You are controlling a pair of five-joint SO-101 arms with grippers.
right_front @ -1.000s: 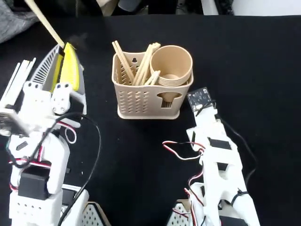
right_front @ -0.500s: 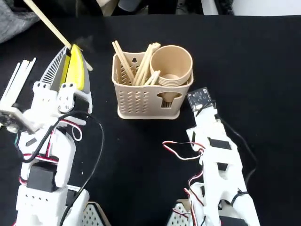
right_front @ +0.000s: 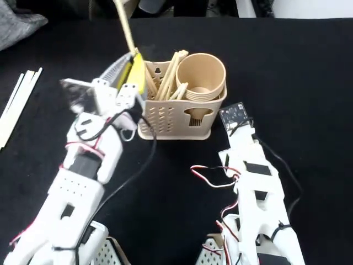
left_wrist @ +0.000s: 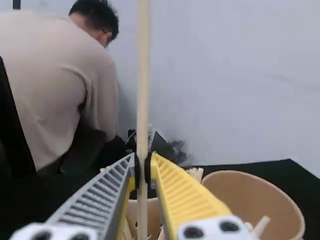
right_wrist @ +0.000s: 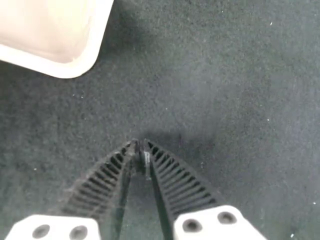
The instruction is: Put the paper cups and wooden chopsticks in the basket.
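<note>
On the black table, the basket holds stacked paper cups and several chopsticks. At the basket's left rim, the left jaws clench one upright chopstick. Near the basket's right corner, the right jaws are pressed together, empty.

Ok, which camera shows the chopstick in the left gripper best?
The left wrist view: the chopstick is close up, pinched between the left gripper's tips. The high view shows it slanting up beside the basket, seen from farther off. The right wrist view faces the table and a basket corner.
</note>
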